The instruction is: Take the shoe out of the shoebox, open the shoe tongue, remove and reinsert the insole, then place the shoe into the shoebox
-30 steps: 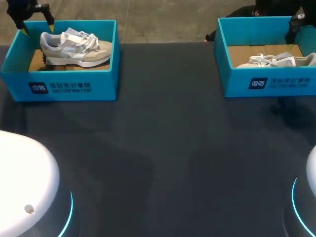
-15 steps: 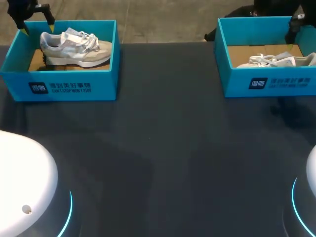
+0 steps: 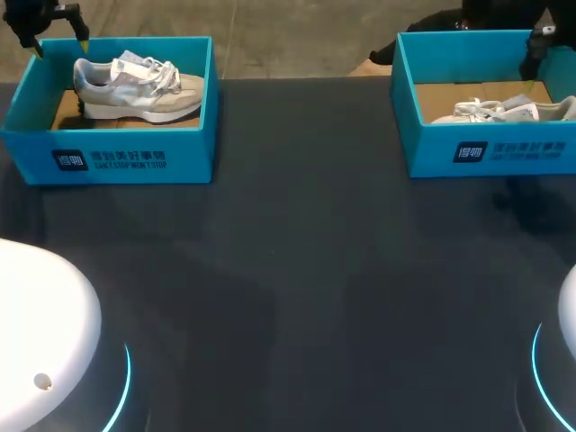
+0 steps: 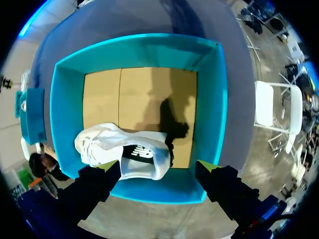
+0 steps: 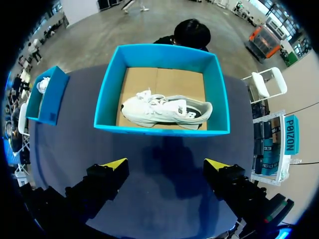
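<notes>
Seen from the head view, my left claw (image 3: 60, 45) hangs above the far outer corner of the left shoebox (image 3: 108, 157). The pale left shoe (image 3: 135, 85) sits inside it, toe toward the table's middle. The right shoebox (image 3: 486, 153) holds the right shoe (image 3: 499, 110).

In my left wrist view, my fingers are spread wide and grip nothing. The left shoe lies in its box against one wall, its heel opening ahead of the gap between my fingers.

In my right wrist view, my right claw (image 5: 165, 164) is also wide and empty over the dark table (image 5: 149, 169). The right shoebox is ahead of it, the shoe well apart from my fingers.
</notes>
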### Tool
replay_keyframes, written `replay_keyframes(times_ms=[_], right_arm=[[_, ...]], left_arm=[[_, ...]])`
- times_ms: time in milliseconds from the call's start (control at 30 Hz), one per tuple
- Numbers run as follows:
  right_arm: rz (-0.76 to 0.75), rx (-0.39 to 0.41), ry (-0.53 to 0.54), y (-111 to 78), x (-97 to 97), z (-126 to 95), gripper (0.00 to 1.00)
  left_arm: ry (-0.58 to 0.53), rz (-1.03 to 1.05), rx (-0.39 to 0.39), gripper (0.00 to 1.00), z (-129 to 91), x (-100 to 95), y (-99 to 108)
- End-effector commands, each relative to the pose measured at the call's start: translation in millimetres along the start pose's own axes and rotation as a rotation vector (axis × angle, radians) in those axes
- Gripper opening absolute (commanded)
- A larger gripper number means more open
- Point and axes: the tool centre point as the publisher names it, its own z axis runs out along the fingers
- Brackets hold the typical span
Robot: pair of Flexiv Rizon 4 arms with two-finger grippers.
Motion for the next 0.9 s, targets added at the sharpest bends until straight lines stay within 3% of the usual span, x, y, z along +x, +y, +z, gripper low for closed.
replay_keyframes(times_ms=[33, 233, 333, 367, 533, 900], right_arm=[[0.001, -0.003, 0.000, -1.0, -0.1, 0, 1.00], [0.001, -0.003, 0.000, -1.0, -0.1, 0, 1.00], [0.001, -0.003, 0.000, -1.0, -0.1, 0, 1.00], [0.001, -0.003, 0.000, -1.0, -0.1, 0, 1.00], [0.001, -0.003, 0.000, -1.0, -0.1, 0, 1.00], [0.001, -0.003, 0.000, -1.0, -0.1, 0, 1.00]], left_arm=[[0.015, 0.023, 0.023, 1.00, 14, 4.3, 18], [0.017, 0.068, 0.042, 1.00, 27, 2.5, 24], [0.021, 0.076, 0.049, 0.82, 34, 1.7, 26], [0.021, 0.077, 0.050, 0.67, 36, 1.8, 27], [0.034, 0.085, 0.056, 0.50, 45, 3.4, 27], [0.046, 0.108, 0.074, 0.49, 60, 8.9, 27]])
